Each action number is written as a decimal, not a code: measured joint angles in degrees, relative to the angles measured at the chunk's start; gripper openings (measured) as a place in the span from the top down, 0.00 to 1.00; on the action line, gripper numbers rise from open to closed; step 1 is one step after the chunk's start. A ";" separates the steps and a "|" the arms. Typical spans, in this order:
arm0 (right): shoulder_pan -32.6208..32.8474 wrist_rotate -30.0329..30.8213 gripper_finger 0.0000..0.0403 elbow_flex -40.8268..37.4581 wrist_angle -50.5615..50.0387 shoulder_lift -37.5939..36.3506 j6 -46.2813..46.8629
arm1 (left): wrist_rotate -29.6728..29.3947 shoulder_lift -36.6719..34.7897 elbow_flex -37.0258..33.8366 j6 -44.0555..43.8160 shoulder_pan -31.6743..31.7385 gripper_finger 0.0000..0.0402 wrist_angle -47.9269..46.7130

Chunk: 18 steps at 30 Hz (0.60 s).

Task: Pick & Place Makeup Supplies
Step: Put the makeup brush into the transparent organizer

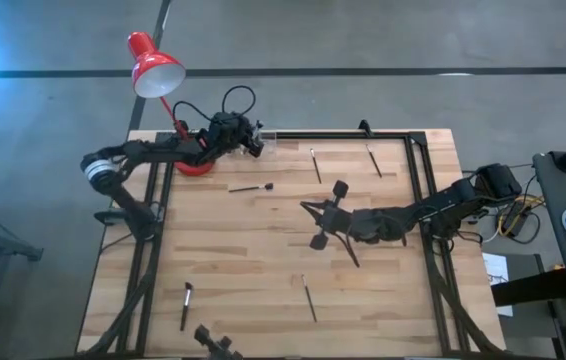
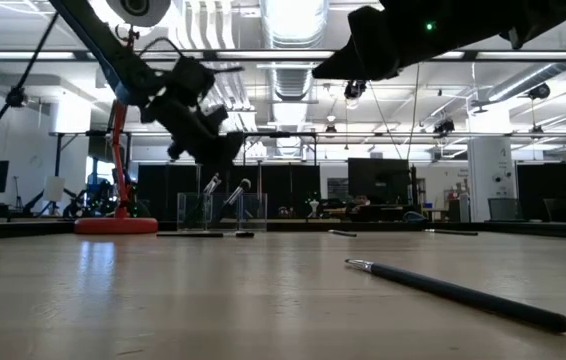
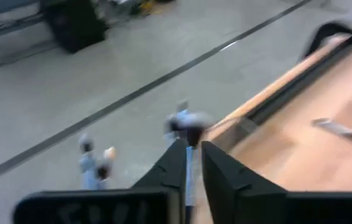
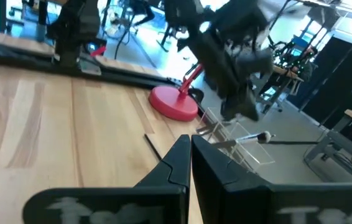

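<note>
No writing is readable. Five makeup brushes (image 1: 251, 187) lie loose on the table (image 1: 263, 250): three across the upper part, two at the bottom. More stand in a clear holder (image 2: 221, 210) at the upper edge, beside a red lamp (image 1: 155, 64). Above the holder, the left tool (image 1: 254, 141) is closing. The right tool (image 1: 315, 221) is clenched, empty, at centre.

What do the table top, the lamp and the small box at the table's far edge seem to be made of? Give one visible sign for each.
Table top: wood, probably butcher-block, pale jointed strips with grain, slight sheen.
Lamp: glossy red shade and base, likely painted metal, though plastic is possible.
Small box: clear plastic or glass; the room shows through its walls and brushes stand inside.
</note>
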 joint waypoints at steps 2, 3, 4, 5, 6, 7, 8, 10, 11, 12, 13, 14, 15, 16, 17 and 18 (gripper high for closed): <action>0.00 0.19 0.98 0.02 -1.46 -0.15 0.02 | 2.44 -2.55 -1.77 -0.67 -1.89 0.96 0.96; 0.00 0.62 0.98 0.02 -2.52 -0.43 0.39 | 2.84 -3.65 -2.91 -0.88 -3.19 0.98 2.06; 0.02 1.51 0.98 0.02 -3.53 -0.87 1.20 | 3.13 -4.89 -4.32 -0.95 -4.66 0.99 3.56; 0.02 2.52 0.98 0.02 -4.82 -1.52 2.35 | 3.41 -6.16 -5.94 -0.82 -6.28 0.99 4.78; 0.00 3.70 0.98 0.02 -6.46 -2.28 3.75 | 3.42 -7.40 -7.80 -0.64 -8.07 0.99 6.63; 0.00 4.70 0.98 0.02 -8.54 -3.30 5.34 | 3.43 -8.53 -9.65 -0.59 -9.91 0.99 8.94; 0.00 5.51 0.98 0.02 -10.84 -4.32 7.02 | 3.44 -9.60 -11.71 -0.61 -11.75 1.00 11.25; -0.27 6.05 0.98 0.02 -15.38 -6.51 11.23 | 3.46 -11.44 -16.21 -0.69 -15.41 1.00 16.31; -0.52 5.99 0.98 -0.06 -17.94 -7.66 13.72 | 3.51 -12.04 -18.34 -0.71 -17.12 1.00 19.42; -0.98 5.91 0.98 -0.07 -20.09 -8.47 16.52 | 3.52 -12.74 -20.53 -0.80 -18.65 1.00 22.47; -1.67 5.83 0.98 -0.07 -22.09 -9.16 19.53 | 3.55 -13.32 -22.68 -1.08 -19.87 1.00 25.56; -2.55 5.76 0.98 -0.16 -24.55 -9.72 22.49 | 3.55 -13.61 -24.37 -1.38 -20.88 1.00 28.39; -3.73 5.26 0.98 -0.25 -26.82 -9.79 25.57 | 3.58 -13.84 -25.86 -1.88 -21.75 1.00 30.81; -5.19 3.98 0.98 -0.28 -28.13 -9.45 28.21 | 3.61 -14.16 -27.37 -2.68 -22.42 1.00 32.63; -6.89 2.22 0.98 -0.28 -28.92 -8.91 30.38 | 3.70 -14.36 -28.84 -3.36 -22.93 1.00 34.20; -8.84 0.19 0.98 -0.28 -29.41 -8.20 32.06 | 3.82 -14.39 -29.85 -4.08 -23.39 1.00 35.53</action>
